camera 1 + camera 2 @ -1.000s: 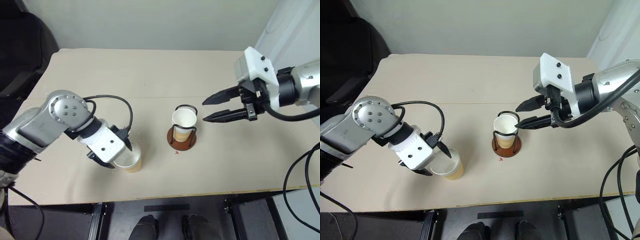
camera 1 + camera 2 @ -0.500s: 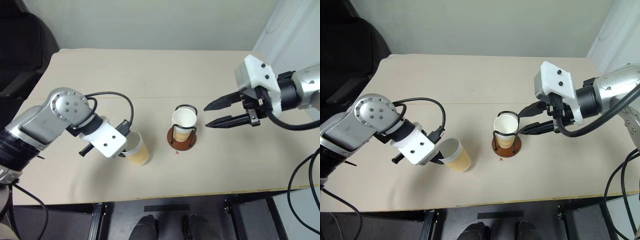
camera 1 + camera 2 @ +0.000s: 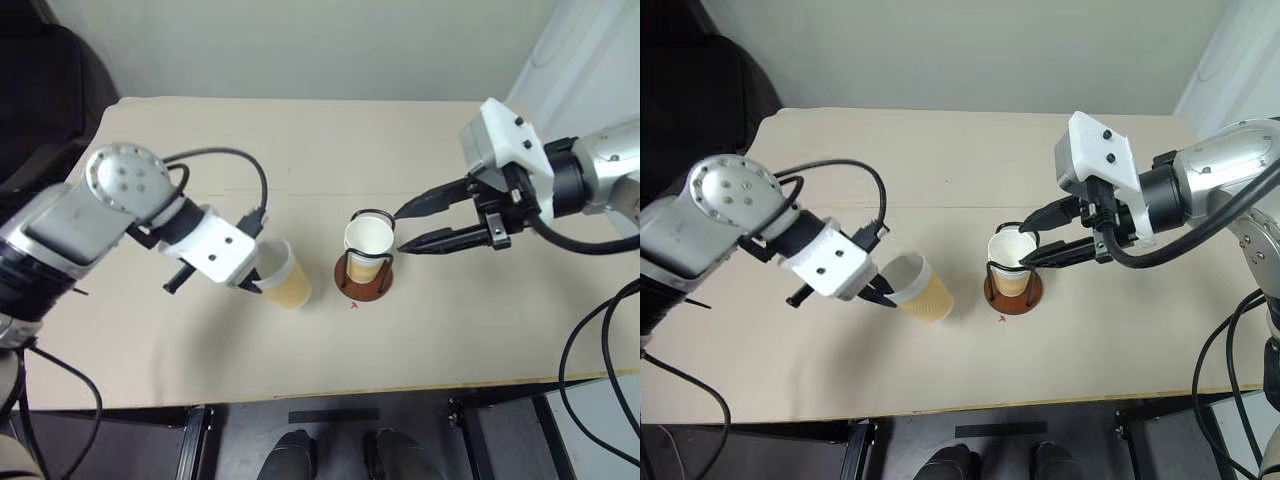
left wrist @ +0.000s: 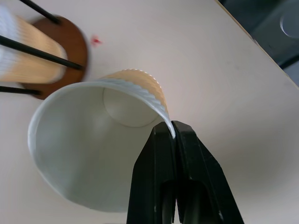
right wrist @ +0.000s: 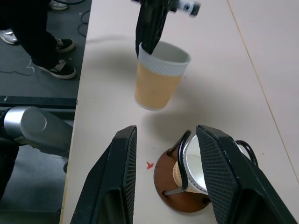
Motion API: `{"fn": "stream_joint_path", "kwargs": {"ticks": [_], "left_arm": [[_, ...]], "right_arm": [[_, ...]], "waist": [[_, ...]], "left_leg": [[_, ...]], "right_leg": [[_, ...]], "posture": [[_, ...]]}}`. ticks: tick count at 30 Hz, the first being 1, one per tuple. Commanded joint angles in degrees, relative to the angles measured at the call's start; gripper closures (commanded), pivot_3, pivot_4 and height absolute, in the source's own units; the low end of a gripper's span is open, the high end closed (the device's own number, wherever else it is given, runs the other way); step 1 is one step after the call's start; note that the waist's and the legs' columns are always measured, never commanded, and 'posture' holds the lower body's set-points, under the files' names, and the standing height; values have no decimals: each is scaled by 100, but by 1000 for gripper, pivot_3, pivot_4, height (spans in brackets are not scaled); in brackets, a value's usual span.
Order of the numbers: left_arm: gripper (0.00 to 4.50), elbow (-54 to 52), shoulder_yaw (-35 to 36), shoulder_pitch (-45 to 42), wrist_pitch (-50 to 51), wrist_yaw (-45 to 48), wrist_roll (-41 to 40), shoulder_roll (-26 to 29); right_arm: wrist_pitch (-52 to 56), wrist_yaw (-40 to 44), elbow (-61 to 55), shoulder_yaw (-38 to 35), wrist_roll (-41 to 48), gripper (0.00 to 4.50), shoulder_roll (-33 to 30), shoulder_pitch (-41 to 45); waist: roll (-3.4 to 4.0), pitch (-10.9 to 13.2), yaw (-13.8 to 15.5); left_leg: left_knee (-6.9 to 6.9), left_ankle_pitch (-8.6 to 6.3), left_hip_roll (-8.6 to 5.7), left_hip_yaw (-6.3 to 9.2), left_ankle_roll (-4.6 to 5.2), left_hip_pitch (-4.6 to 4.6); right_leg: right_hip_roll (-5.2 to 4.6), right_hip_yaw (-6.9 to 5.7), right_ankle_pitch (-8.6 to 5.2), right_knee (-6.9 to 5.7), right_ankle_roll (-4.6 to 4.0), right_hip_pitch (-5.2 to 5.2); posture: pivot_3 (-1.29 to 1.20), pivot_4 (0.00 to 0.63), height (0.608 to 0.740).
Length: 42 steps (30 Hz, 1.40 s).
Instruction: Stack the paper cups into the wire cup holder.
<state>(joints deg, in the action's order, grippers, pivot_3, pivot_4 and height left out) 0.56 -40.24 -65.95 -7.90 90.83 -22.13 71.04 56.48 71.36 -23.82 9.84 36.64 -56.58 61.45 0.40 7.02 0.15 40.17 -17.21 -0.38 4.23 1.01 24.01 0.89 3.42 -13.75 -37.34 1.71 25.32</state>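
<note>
One tan paper cup (image 3: 284,278) hangs tilted a little above the table, left of the wire cup holder (image 3: 362,283). My left gripper (image 3: 254,284) is shut on its white rim, one finger inside the cup (image 4: 88,154) and one outside. The holder's brown disc base (image 5: 174,198) carries black wire loops, and another paper cup (image 3: 368,240) stands inside them. My right gripper (image 3: 400,231) hovers just right of the holder's top, open, with nothing between its fingers. From the right wrist, the held cup (image 5: 161,77) and the left gripper (image 5: 149,39) appear beyond the holder.
A small red mark (image 3: 354,305) lies on the beige table (image 3: 300,140) just in front of the holder. A dark chair (image 3: 45,100) stands off the table's left side. A person's legs and shoes (image 5: 44,44) stand beside the table's edge.
My left gripper has shut on the cup's rim, lifted it off the table and carried it right toward the holder, tilting it. The right gripper has hardly moved.
</note>
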Motion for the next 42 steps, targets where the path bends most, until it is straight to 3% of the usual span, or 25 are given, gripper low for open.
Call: {"fn": "stream_joint_path", "kwargs": {"ticks": [1, 17, 32, 38, 42], "left_arm": [[4453, 143, -95, -412, 141, 167, -279, 16], [4453, 1539, 60, -1413, 250, 167, -582, -984], [4453, 2932, 423, -2042, 39, 167, -261, -2414], [4453, 2952, 33, -2123, -127, 167, -289, -2547], [4453, 2981, -656, -2343, -441, 167, -283, -2437]], "right_arm": [[-56, -60, -33, -88, -34, 2531, 12, 112], [-110, -169, -51, -52, -126, 2531, 142, 8], [-194, -186, -24, -41, -200, 2531, 158, -50], [-161, -182, -76, -71, -219, 2531, 98, -99], [-121, -185, -114, -111, -207, 2531, 21, -136]], "waist": [[0, 0, -2], [0, 0, 1], [0, 0, 25], [0, 0, 23], [0, 0, 34]], "left_leg": [[0, 0, 0, 0, 0, 0], [-3, 0, 0, 1, 0, 1], [-5, 0, 0, 0, 1, 5], [-5, -2, 0, -2, 3, 8], [-6, -2, 1, 0, 3, 9]], "right_leg": [[0, 0, 0, -1, 0, 0], [-1, 0, 0, 6, 0, 0], [-1, -2, 0, 12, 1, 1], [1, -2, 0, 15, 1, 1], [-2, -2, 0, 17, 1, 2]], "posture": [[0, 150, 740], [0, 150, 740], [0, 150, 740], [0, 150, 740], [0, 150, 740]]}}
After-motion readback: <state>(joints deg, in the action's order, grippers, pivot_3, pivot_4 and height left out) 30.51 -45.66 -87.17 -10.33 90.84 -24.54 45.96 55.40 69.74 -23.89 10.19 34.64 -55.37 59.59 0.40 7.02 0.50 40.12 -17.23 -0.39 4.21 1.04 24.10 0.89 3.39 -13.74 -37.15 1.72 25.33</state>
